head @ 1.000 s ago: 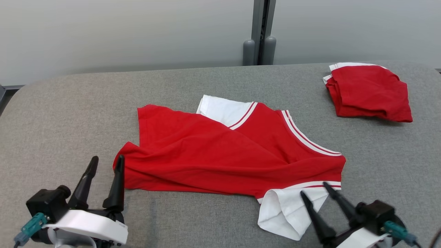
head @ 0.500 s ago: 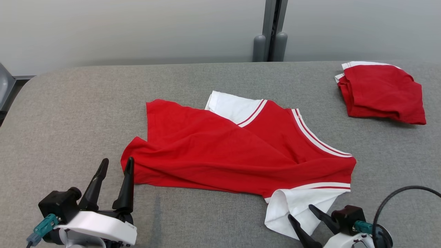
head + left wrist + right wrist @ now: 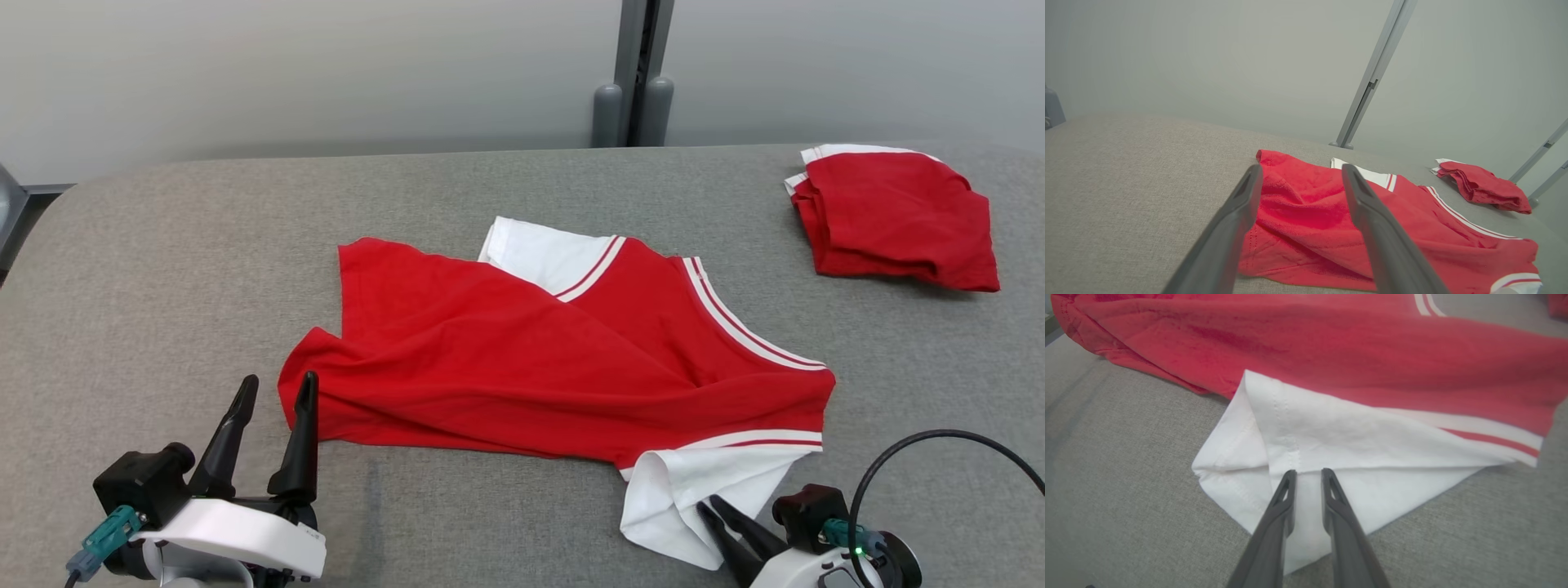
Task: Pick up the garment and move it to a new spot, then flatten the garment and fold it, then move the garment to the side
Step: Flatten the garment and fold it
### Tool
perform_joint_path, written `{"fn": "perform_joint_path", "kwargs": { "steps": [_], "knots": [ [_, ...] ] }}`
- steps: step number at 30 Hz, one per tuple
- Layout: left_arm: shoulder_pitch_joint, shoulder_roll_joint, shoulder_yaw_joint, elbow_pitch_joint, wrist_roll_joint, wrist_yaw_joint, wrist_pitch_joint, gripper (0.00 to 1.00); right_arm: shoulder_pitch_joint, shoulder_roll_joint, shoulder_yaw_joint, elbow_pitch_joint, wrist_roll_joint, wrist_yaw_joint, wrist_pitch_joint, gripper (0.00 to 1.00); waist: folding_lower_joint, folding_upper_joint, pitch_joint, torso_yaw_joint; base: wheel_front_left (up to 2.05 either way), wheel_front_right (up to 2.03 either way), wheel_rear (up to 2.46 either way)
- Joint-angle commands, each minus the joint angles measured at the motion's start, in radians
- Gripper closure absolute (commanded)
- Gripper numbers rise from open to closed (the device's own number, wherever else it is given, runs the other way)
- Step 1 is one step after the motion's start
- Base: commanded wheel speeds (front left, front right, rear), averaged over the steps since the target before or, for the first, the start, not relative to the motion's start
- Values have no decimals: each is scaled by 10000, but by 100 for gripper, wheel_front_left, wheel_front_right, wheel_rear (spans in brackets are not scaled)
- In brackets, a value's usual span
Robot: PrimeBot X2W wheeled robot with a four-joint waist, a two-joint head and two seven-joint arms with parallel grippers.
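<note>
Judging by how things lie, we place the task early. The red short-sleeved garment with white sleeves and striped trim (image 3: 531, 367) sits rumpled in the middle of the grey fabric-covered desk (image 3: 163, 269), doubled over itself. Flattening, folding and moving it aside are all left to do. Whether this is already its new spot, we cannot say.

Our left gripper (image 3: 278, 378) hangs wide open at the garment's near left corner, holding nothing. Our right gripper (image 3: 706, 501) lies at the near white sleeve (image 3: 694, 490).

From the head view we get the whole layout, with a second red garment, folded (image 3: 894, 220), well apart at the far right. From the right wrist view we get the detail: the right gripper's tips (image 3: 1308, 471) lie on the sleeve (image 3: 1351, 433), at the edge of its upper layer, with only a slim gap between them. Whether they pinch cloth, we cannot tell. In the left wrist view the red hem corner shows between the spread fingers of the left gripper (image 3: 1302, 166).
</note>
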Motion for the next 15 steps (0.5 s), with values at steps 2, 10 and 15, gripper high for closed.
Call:
{"fn": "perform_joint_path", "kwargs": {
  "steps": [2, 10, 15],
  "knots": [
    [-31, 48, 43, 50, -26, -11, -55, 0, -46, 24, -142, -15, -155, -2, -133, 100, 0, 0, 50, -197, 0, 0, 0],
    [-309, 91, 14, 80, 60, -10, -47, 0, -118, 169, -115, -112, -69, -2, -423, 95, 0, 0, 189, -711, 0, 0, 0],
    [-363, 97, -19, 99, 92, -23, -48, 0, -171, 165, 267, -133, 157, -2, -434, 42, 0, 0, 218, -780, 0, 0, 0]
  ]
}}
